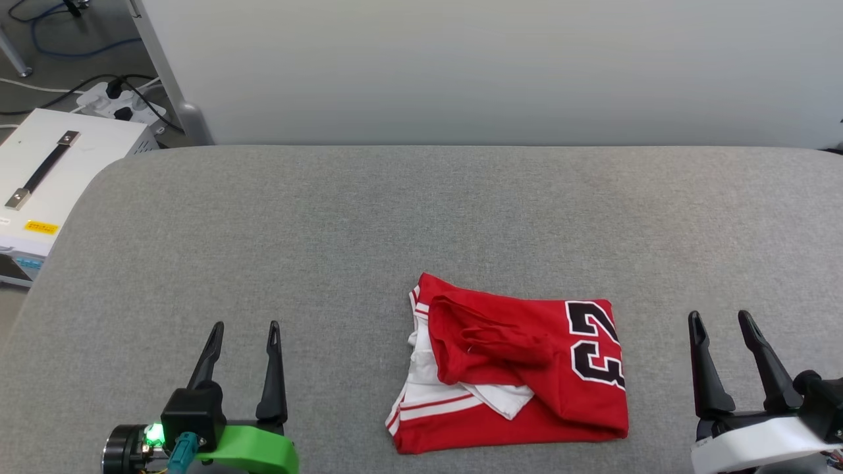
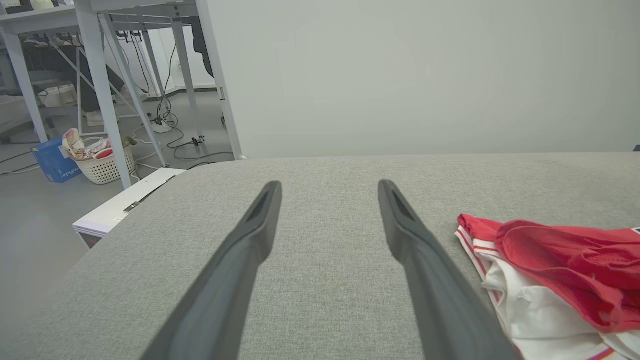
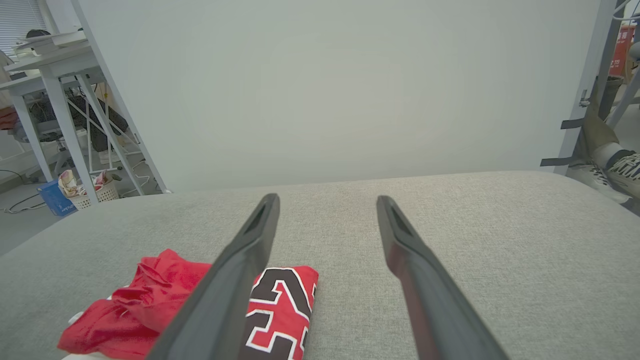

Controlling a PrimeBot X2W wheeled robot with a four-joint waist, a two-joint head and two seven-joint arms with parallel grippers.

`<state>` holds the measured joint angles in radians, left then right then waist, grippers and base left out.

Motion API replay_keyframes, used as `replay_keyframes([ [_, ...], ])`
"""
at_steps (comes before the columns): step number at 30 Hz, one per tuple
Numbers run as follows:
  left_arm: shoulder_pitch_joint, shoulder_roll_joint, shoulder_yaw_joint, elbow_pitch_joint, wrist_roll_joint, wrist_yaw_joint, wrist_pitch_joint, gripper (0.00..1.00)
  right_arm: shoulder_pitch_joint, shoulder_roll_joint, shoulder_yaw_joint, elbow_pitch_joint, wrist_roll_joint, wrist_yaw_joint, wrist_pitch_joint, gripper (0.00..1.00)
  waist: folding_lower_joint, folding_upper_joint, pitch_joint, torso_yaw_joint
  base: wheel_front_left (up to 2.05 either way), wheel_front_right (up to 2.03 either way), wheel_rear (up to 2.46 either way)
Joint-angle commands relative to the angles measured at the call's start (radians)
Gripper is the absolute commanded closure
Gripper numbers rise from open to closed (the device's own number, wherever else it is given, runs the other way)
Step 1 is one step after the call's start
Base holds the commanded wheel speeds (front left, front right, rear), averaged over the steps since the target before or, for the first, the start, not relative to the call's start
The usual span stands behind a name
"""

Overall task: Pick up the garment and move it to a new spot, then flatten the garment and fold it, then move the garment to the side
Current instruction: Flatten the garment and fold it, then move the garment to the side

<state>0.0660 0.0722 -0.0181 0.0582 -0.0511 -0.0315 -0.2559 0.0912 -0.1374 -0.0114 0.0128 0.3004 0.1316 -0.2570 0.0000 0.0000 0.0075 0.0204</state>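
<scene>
overhead, garment [image 1: 514, 368] roughly folded; right wrist view adds person's shoe [image 3: 625, 169].

Garment [image 1: 579, 401]: red body, white sleeve panels, red-and-white striped trim, and a black "23" outlined in white. Table top [image 1: 421, 210]: mottled light grey weave. Left gripper [image 1: 245, 326]: dark fingers, bright green bracket, green lamp. Right gripper [image 1: 719, 316]: dark fingers, white cuff. Floor case [image 1: 85, 148]: white, with a black strap handle and a yellow label. Basket [image 2: 107, 167]: white lattice. Box [image 2: 52, 162]: blue, its lettering possibly white.
</scene>
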Motion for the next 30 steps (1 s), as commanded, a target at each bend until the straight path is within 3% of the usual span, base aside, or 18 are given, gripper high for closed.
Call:
replay_keyframes([
  [1,0.018,-0.001,0.003,0.002,0.0,-0.005,-0.006,0.0,0.017,0.003,-0.002,-0.007,-0.011,-0.001,-0.005,0.0,0.0,0.0,-0.004,0.004,0.0,0.0,0.0],
  [12,0.026,0.005,0.005,0.012,0.006,-0.006,-0.006,0.0,0.026,-0.007,0.016,-0.005,-0.017,-0.001,0.005,0.0,0.0,0.0,-0.008,0.008,0.0,0.0,0.0],
  [20,0.005,0.0,-0.003,0.012,0.003,-0.006,-0.006,0.0,-0.15,-0.098,-0.018,-0.066,0.02,-0.001,0.026,0.0,0.0,0.0,0.022,0.019,0.0,0.0,0.0],
  [26,-0.018,-0.002,-0.005,0.012,0.002,-0.005,-0.006,0.0,-0.322,-0.225,-0.013,-0.084,0.095,-0.001,0.178,0.0,0.0,0.0,0.05,0.034,0.0,0.0,0.0],
  [30,-0.028,-0.004,-0.006,0.012,0.002,-0.004,-0.006,0.0,-0.405,-0.298,0.031,-0.054,0.185,-0.001,0.386,0.0,0.0,0.0,0.063,0.04,0.0,0.0,0.0],
])
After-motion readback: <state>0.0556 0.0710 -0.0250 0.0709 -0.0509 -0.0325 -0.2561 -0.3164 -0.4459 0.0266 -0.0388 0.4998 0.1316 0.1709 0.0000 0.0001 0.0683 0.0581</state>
